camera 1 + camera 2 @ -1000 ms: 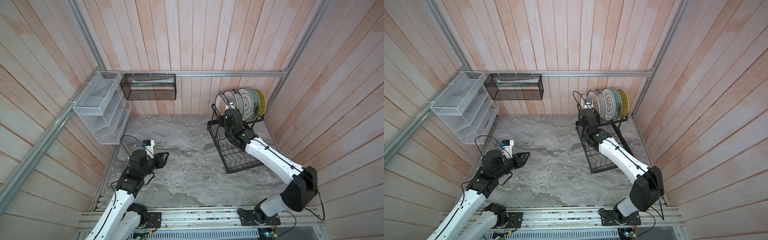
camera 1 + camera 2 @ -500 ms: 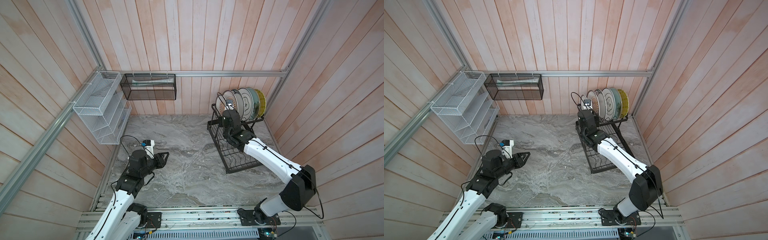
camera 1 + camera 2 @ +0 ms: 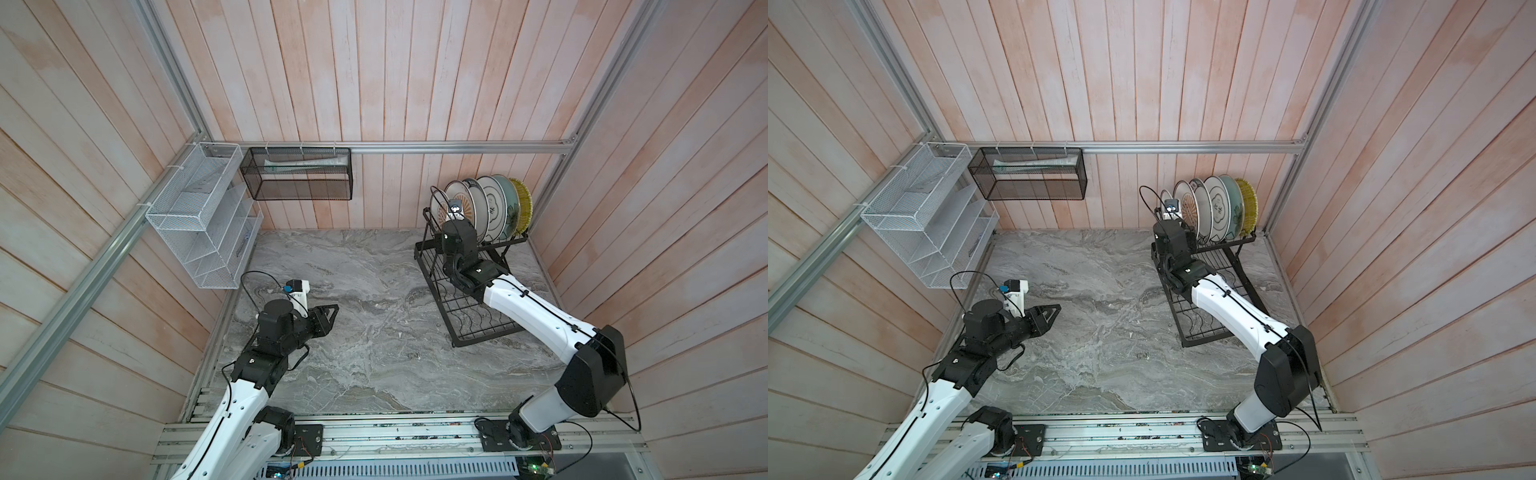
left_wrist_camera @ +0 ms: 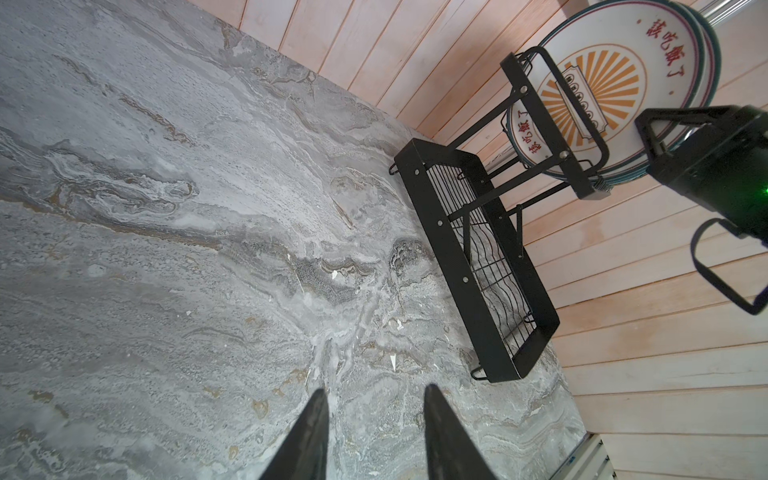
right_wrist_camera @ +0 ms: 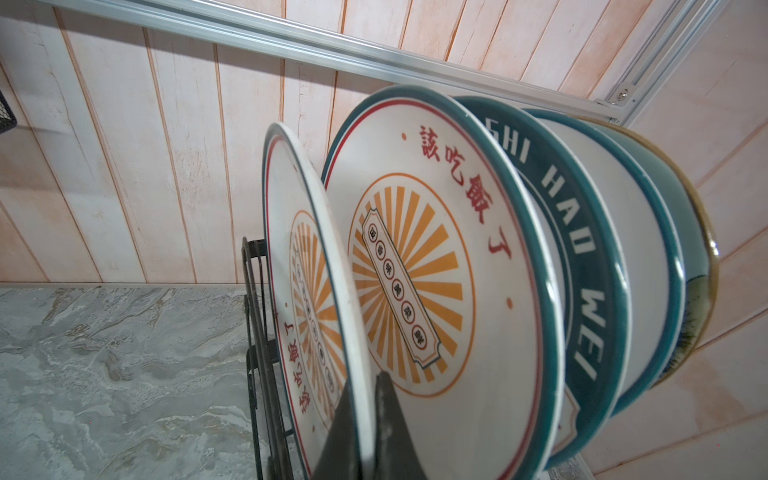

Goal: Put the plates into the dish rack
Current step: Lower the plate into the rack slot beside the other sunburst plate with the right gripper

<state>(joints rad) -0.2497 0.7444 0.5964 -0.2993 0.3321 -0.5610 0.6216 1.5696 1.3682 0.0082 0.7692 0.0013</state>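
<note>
My left arm sits folded low, elbow bent and wrist about level. The left gripper points forward and to the right, its jaws partly apart with nothing between them. My right arm reaches far forward with the wrist raised. The right gripper has its jaws pinched on the rim of a sunburst plate.

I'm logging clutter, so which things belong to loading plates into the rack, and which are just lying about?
Job: six round patterned plates; black wire two-tier dish rack; right gripper, jaws shut on the smaller orange-sunburst plate.
Bystanders: white mesh wall shelf; black mesh box basket; left gripper, jaws open, empty.
</note>
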